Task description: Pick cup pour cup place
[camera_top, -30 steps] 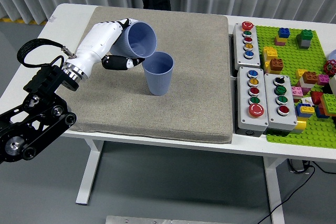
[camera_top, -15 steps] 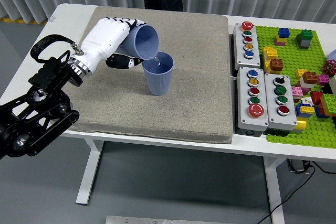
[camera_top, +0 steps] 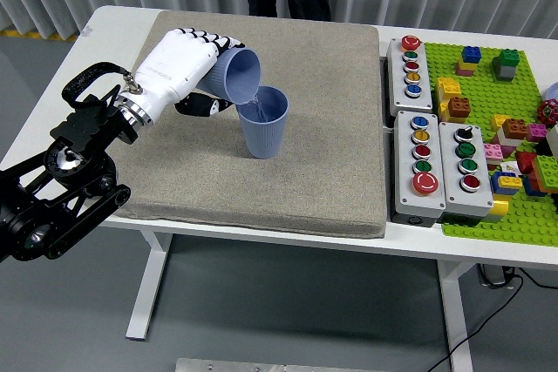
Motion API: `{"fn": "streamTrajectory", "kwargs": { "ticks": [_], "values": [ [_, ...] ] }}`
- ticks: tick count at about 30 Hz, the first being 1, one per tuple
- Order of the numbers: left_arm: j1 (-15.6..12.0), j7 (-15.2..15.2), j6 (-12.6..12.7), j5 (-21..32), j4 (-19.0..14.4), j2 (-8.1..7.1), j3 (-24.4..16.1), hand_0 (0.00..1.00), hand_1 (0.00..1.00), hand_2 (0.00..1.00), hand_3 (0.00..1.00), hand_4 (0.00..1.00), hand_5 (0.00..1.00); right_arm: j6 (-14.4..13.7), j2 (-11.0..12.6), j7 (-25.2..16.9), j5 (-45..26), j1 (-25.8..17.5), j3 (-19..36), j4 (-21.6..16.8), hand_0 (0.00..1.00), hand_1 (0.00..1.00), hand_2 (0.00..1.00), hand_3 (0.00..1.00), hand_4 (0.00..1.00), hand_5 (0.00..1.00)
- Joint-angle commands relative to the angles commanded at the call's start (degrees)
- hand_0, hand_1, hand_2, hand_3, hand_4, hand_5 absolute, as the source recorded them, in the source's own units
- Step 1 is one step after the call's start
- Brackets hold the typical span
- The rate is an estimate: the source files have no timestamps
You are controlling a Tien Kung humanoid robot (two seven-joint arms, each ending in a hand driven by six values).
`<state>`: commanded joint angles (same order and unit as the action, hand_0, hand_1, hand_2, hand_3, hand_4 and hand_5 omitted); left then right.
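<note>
1. The tilted cup (camera_top: 237,74) lies on its side, long axis running from the fingers down-right, lip over the upright cup (camera_top: 263,121).
2. The left hand (camera_top: 179,63) wraps it, fingers closed around its body.
3. The upright cup stands on the grey mat (camera_top: 331,163), just right of the fingers.

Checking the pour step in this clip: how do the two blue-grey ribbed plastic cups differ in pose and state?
The held blue-grey ribbed cup is tipped on its side, mouth facing down-right; the standing blue-grey ribbed cup is upright on the grey mat. The held cup is gripped by the robot's left hand; the standing cup is free. Water runs from the held cup's lip into the standing cup. Both look alike in colour, ribbing and size.
</note>
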<state>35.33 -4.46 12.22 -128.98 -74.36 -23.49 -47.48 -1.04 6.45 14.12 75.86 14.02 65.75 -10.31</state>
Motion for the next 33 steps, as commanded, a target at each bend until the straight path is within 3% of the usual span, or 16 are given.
{"fn": "streamTrajectory", "kwargs": {
  "ticks": [25,33],
  "values": [
    [1.6,-0.7,1.3,-1.0,0.0,-0.63,2.4,0.607,0.574,0.598,0.608,0.680,0.107,0.1,0.0,0.1,0.4,-0.1,0.4,0.0,0.684,0.649,0.571,0.579,0.002,0.009],
    [2.7,-0.8,2.0,-0.5,1.6,-0.17,4.0,0.607,0.574,0.597,0.605,0.679,0.107,0.1,0.0,0.1,0.3,-0.3,0.2,0.0,0.684,0.649,0.571,0.578,0.002,0.008]
  ]
}}
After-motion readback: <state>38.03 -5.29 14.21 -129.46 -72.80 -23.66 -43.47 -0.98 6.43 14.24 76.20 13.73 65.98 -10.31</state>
